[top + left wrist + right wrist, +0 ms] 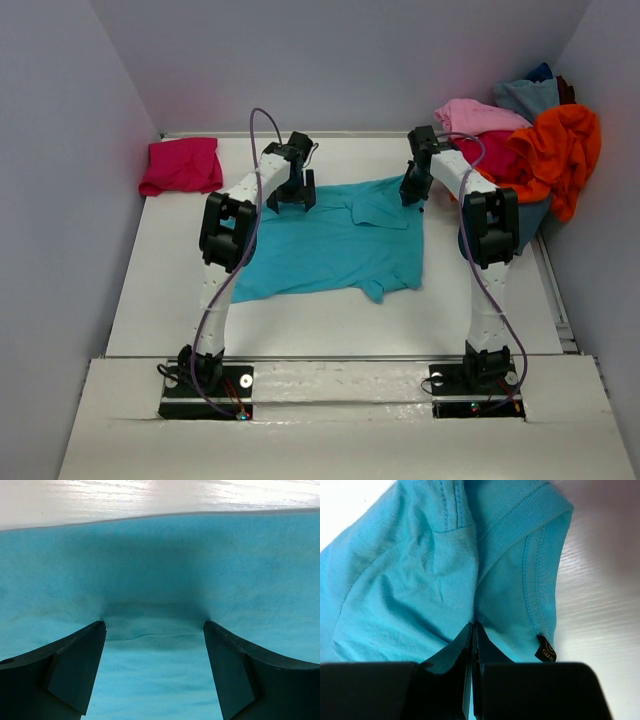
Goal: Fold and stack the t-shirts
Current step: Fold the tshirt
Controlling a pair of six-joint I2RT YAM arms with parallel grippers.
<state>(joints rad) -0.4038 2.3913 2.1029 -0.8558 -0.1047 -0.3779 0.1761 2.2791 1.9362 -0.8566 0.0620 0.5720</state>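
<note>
Pinching turquoise t-shirt near collar, upper right corner: right gripper clamped; left gripper spread apart, ungripped. Risk: one-sided lift may bunch cloth.

Both of your arms are built alike. Your left arm and your right arm each have smooth white tubular links joined by chunky black joint housings, and the wrists are black too. Each arm rises from a flat black base plate that carries a pale round fitting and a tiny coloured light near its front edge. A thin purple cable climbs from each base along the white links and loops free near the top. Seen close from the wrists, your jaws are matte, near-black wedges with flat bevelled faces and plain, unmarked surfaces.
</note>
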